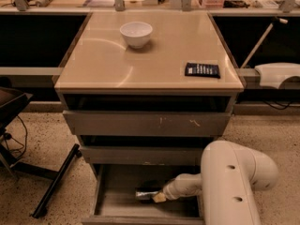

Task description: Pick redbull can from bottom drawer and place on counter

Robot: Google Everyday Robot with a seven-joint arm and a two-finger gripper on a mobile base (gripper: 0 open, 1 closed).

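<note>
Right, camera view: the bottom drawer (117, 206) is pulled out and the can (144, 193) lies on its side on the drawer floor, near the middle. The arm (229, 182) reaches in from the right, with the gripper (158, 197) at the can's right end. Can't tell whether it's clamped on or how wide it is. On the beige worktop (154, 64) there's a white bowl (136, 33) at the back and a dark packet (202, 70) near the right edge, well apart.

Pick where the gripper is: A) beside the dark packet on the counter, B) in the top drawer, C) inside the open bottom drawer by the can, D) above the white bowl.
C: the gripper is down inside the open bottom drawer, its tip at the redbull can lying on the floor there.
</note>
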